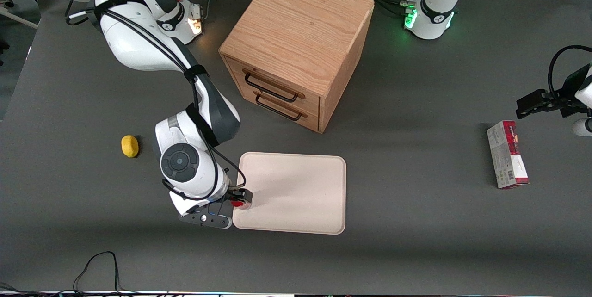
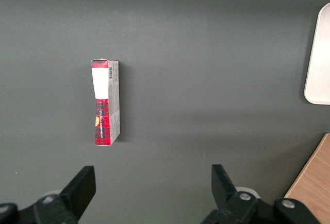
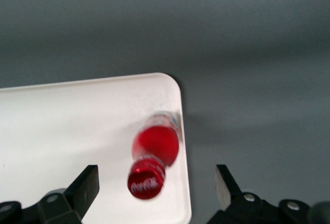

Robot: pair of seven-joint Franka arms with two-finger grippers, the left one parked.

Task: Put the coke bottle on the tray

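The coke bottle (image 3: 153,157) stands upright on the tray (image 3: 62,131), close to its corner rim at the working arm's end, so the placing looks done. The hand (image 3: 154,188) hovers just above it, spread wide and holding nothing; only pulling away remains.

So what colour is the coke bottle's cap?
Red with white script, clearest in the right wrist view: coke bottle on the tray, below the open hand.

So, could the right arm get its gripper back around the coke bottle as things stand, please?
Probably yes. The gripper is open directly above the coke bottle, which stands upright on the tray near a corner, with nothing between the fingers and the bottle.
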